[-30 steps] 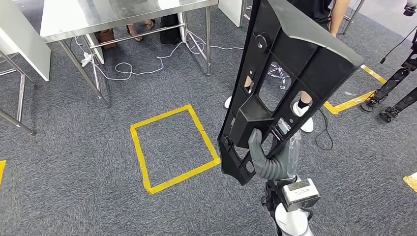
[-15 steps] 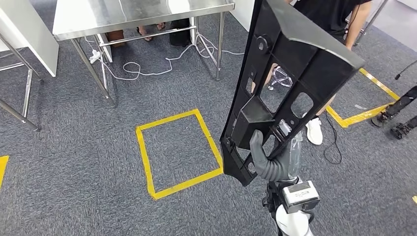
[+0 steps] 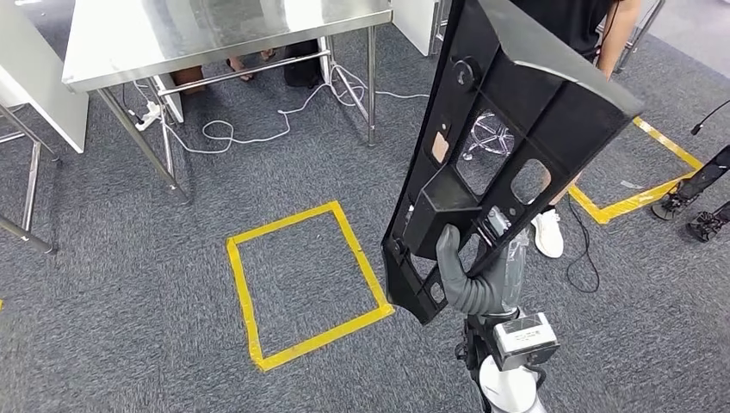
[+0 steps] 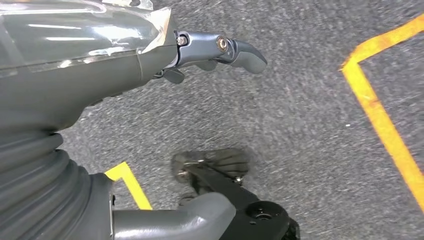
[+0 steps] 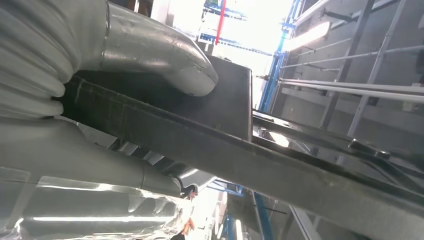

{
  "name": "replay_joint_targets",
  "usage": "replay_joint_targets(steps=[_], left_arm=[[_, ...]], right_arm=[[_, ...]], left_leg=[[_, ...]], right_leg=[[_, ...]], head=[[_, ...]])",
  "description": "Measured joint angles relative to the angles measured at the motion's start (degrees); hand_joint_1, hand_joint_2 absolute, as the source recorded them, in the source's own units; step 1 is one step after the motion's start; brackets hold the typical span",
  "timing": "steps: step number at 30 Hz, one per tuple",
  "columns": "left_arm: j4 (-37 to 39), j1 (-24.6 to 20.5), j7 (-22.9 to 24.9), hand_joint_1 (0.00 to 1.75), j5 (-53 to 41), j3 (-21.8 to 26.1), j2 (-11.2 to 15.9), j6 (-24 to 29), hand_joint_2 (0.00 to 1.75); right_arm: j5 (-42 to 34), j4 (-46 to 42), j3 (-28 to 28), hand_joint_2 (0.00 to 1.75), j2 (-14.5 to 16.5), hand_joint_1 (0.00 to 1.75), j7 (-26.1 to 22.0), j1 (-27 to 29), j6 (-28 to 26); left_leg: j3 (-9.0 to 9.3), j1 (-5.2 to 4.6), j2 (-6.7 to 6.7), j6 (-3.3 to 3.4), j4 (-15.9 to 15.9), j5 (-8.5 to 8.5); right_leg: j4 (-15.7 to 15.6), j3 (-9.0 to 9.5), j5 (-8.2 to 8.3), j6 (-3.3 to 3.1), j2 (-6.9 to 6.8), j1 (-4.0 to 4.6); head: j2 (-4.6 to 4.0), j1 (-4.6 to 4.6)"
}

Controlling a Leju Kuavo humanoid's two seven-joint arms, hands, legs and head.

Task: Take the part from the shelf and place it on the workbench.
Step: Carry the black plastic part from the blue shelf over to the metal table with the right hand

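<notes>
Whole head view has shifted against the two earlier frames: steel counter and yellow floor square slid sideways and back, while the part kept its place in the frame. Reading: the camera moved because the robot is walking or turning, not because things were moved. Carry phase, part off the shelf, placing not yet done. Counter now sits ahead and to the left, well apart from the part.

Part: long black moulded panel with cut-outs, held upright and tilted, lower end in the right hand. Fingers clenched round a rib near its bottom edge; right wrist view shows the thumb pressed on the panel's flat face. Grip unchanged across frames.

Left hand: hanging over the carpet, fingers apart, holding nothing.

Surroundings: a person stands just behind the part, white shoe beside it. White cable loops under the counter. Tripod feet at far right.

Obstruction, as judged: the person and the counter legs lie near the path; the tall part could swing into either.
</notes>
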Motion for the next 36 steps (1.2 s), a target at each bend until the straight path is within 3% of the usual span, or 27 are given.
replay_joint_targets(steps=[2, 3, 4, 7, 9, 12, 13, 14, 15, 17, 19, 21, 23, 24, 27, 28, 29, 30, 32, 33, 34, 36], left_arm=[[-0.01, 0.04, -0.12, 0.00, 0.00, 0.19, 0.03, 0.01, 1.75], [-0.01, 0.08, -0.15, 0.00, 0.00, 0.30, 0.04, 0.02, 1.75], [-0.02, 0.12, -0.17, 0.00, 0.00, 0.41, 0.05, 0.04, 1.75], [-0.04, 0.09, -0.28, 0.00, 0.00, 0.68, 0.03, 0.07, 1.75], [-0.07, -0.03, -0.37, 0.00, 0.00, 0.73, -0.03, 0.07, 1.75], [-0.09, -0.13, -0.40, 0.00, 0.00, 0.76, -0.06, 0.06, 1.75], [-0.08, -0.11, -0.40, 0.00, 0.00, 0.76, -0.07, 0.06, 1.75], [-0.08, -0.08, -0.40, 0.00, 0.00, 0.76, -0.08, 0.05, 1.75], [-0.07, -0.05, -0.40, 0.00, 0.00, 0.76, -0.12, 0.05, 1.75], [-0.07, -0.02, -0.40, 0.00, 0.00, 0.77, -0.21, 0.04, 1.75], [-0.06, -0.01, -0.45, 0.00, 0.00, 0.80, -0.24, 0.04, 1.75], [-0.07, -0.03, -0.55, 0.00, 0.00, 0.81, -0.19, 0.01, 1.75], [-0.10, -0.17, -0.63, 0.00, -0.03, 0.80, -0.13, -0.08, 1.75], [-0.12, -0.27, -0.66, 0.00, -0.05, 0.80, -0.10, -0.14, 1.75], [-0.13, -0.38, -0.70, 0.00, -0.09, 0.82, -0.09, -0.30, 1.75], [-0.13, -0.34, -0.70, 0.00, -0.09, 0.82, -0.09, -0.33, 1.75], [-0.13, -0.31, -0.70, 0.00, -0.09, 0.82, -0.09, -0.36, 1.75], [-0.13, -0.31, -0.70, 0.00, -0.10, 0.83, -0.08, -0.38, 1.75], [-0.13, -0.31, -0.70, 0.00, -0.11, 0.84, -0.02, -0.39, 1.75], [-0.13, -0.33, -0.70, 0.00, -0.11, 0.85, 0.03, -0.40, 1.75], [-0.15, -0.33, -0.70, 0.00, -0.11, 0.86, 0.08, -0.43, 1.75], [-0.20, -0.32, -0.70, 0.00, -0.13, 0.91, 0.12, -0.49, 1.75]], right_arm=[[-0.11, 0.04, 0.01, 1.75, 0.04, 1.75, -0.16, -0.02, 0.03], [-0.14, 0.06, 0.02, 1.75, 0.07, 1.75, -0.27, -0.06, 0.04], [-0.15, 0.08, 0.03, 1.75, 0.09, 1.75, -0.34, -0.07, 0.05], [-0.18, 0.04, 0.03, 1.75, 0.12, 1.75, -0.47, -0.16, 0.07], [-0.20, 0.02, 0.05, 1.75, 0.10, 1.75, -0.51, -0.35, 0.08], [-0.21, 0.03, 0.07, 1.75, 0.01, 1.75, -0.51, -0.33, 0.08], [-0.21, 0.03, 0.07, 1.75, -0.01, 1.75, -0.51, -0.25, 0.08], [-0.21, 0.03, 0.07, 1.75, -0.02, 1.75, -0.50, -0.19, 0.08], [-0.21, 0.03, 0.07, 1.75, -0.03, 1.75, -0.50, -0.15, 0.08], [-0.24, 0.08, 0.07, 1.75, -0.04, 1.75, -0.51, -0.12, 0.08], [-0.43, 0.17, 0.08, 1.75, -0.05, 1.75, -0.61, -0.09, 0.10], [-0.74, 0.18, 0.05, 1.75, -0.04, 1.75, -0.75, -0.06, 0.12], [-1.02, 0.01, -0.01, 1.75, 0.00, 1.75, -0.89, -0.19, 0.12], [-1.14, -0.08, -0.02, 1.75, 0.02, 1.75, -0.94, -0.35, 0.12], [-1.49, -0.16, -0.04, 1.75, 0.07, 1.75, -1.00, -0.67, 0.12], [-1.61, -0.16, -0.05, 1.75, 0.07, 1.75, -1.00, -0.67, 0.12], [-1.72, -0.16, -0.08, 1.75, 0.07, 1.75, -0.99, -0.65, 0.12], [-1.80, -0.16, -0.09, 1.75, 0.08, 1.75, -0.99, -0.66, 0.12], [-1.85, -0.17, -0.12, 1.75, 0.10, 1.75, -0.99, -0.74, 0.12], [-1.86, -0.19, -0.14, 1.75, 0.12, 1.75, -1.00, -0.80, 0.12], [-1.90, -0.21, -0.16, 1.75, 0.13, 1.75, -1.01, -0.88, 0.12], [-2.06, -0.31, -0.21, 1.75, 0.17, 1.75, -0.99, -1.01, 0.11]], left_leg=[[1.45, -0.27, 0.10, 0.95, -6.62, 5.71], [2.07, -0.49, 0.10, 1.37, -8.79, 7.43], [2.45, -0.70, 0.08, 1.74, -9.94, 8.08], [4.39, -0.90, -0.18, 2.62, -11.01, 7.34], [6.17, -0.72, -0.34, 3.33, -11.62, 7.00], [7.43, -0.61, -0.53, 3.64, -11.80, 5.65], [7.97, -0.59, -0.64, 3.55, -11.79, 5.12], [8.66, -0.56, -0.79, 3.43, -11.79, 4.54], [9.48, -0.50, -0.93, 3.26, -11.78, 3.91], [11.16, -0.47, -1.14, 2.73, -11.68, 2.56], [11.89, -0.66, -1.17, 2.00, -11.63, 1.40], [12.15, -0.75, -1.06, 1.38, -11.66, 0.69], [11.57, -0.59, -0.76, 0.87, -10.02, 0.30], [10.23, -0.49, -0.54, 0.61, -7.69, -0.04], [2.84, -0.31, -0.05, -0.02, 3.10, -3.18], [0.73, -0.30, -0.02, -0.03, 5.11, -4.01], [-0.48, -0.31, -0.01, 0.10, 5.22, -3.74], [-0.69, -0.36, -0.01, 0.39, 3.33, -2.01], [0.73, -0.69, -0.03, 1.51, -3.71, 4.16], [1.44, -0.97, -0.02, 2.05, -6.48, 5.99], [2.03, -1.23, -0.10, 2.47, -8.19, 7.18], [2.58, -1.56, -0.21, 2.74, -8.90, 6.91]], right_leg=[[-0.08, 1.31, -1.21, 0.35, 0.07, 0.16], [-0.17, 1.73, -1.77, 0.64, 0.11, 0.28], [-0.17, 2.28, -2.10, 1.01, 0.17, 0.41], [0.68, 3.35, -2.35, 2.17, 0.19, 0.80], [4.71, 1.21, -3.09, 2.46, 0.18, 0.74], [14.44, -5.99, -6.25, 2.41, 0.19, 0.54], [15.76, -7.80, -6.75, 2.49, 0.18, 0.48], [15.17, -8.66, -6.14, 2.84, 0.18, 0.39], [12.69, -8.56, -4.38, 3.45, 0.17, 0.26], [5.49, -7.22, 0.66, 4.66, 0.07, -0.01], [1.64, -6.13, 3.17, 3.75, -0.13, 0.00], [1.31, -5.55, 3.08, 2.12, -0.16, -0.03], [0.96, -4.82, 2.91, 1.47, -0.02, -0.34], [0.79, -4.28, 2.69, 1.18, 0.04, -0.48], [0.56, -2.84, 1.48, 0.49, 0.11, -0.38], [0.56, -2.26, 0.95, 0.45, 0.17, -0.32], [0.54, -1.54, 0.39, 0.43, 0.23, -0.22], [0.52, -0.67, -0.21, 0.43, 0.28, -0.10], [0.45, 1.07, -1.47, 0.49, 0.34, 0.16], [0.41, 1.69, -1.99, 0.61, 0.40, 0.32], [0.39, 1.92, -2.45, 0.84, 0.47, 0.46], [0.06, 2.00, -3.06, 1.43, 0.54, 0.73]], head=[[0.00, 0.03], [0.00, 0.03], [0.00, 0.02], [0.00, 0.00], [0.01, 0.08], [0.01, 0.20], [0.01, 0.20], [0.01, 0.20], [0.01, 0.21], [0.00, 0.27], [0.00, 0.31], [0.01, 0.27], [0.00, 0.19], [0.00, 0.16], [0.00, 0.16], [0.00, 0.15], [0.00, 0.15], [0.00, 0.15], [0.01, 0.20], [0.01, 0.30], [0.01, 0.34], [0.01, 0.39]])
